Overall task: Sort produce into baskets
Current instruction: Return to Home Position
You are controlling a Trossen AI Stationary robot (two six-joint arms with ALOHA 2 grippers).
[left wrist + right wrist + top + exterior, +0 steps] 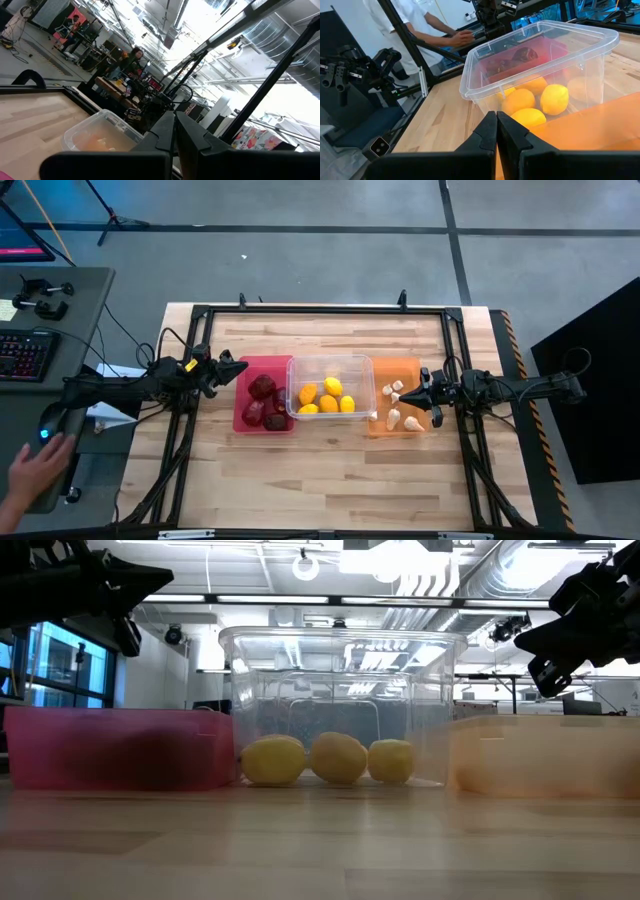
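Three trays stand side by side mid-table. The red tray (262,394) holds several dark red lumps (264,388). The clear tray (330,388) holds several yellow lemons (328,402), which also show in the low view (338,758) and the right wrist view (554,98). The orange tray (398,400) holds several whitish garlic bulbs (394,418). My left gripper (243,367) is shut and empty, raised above the red tray's left edge. My right gripper (402,398) is shut and empty, raised over the orange tray.
A black frame (320,310) runs around the trays on the wooden table. A side desk with a keyboard (25,352) stands at the left, and a person's hand (38,470) rests near it. A person (415,25) shows beyond the table in the right wrist view.
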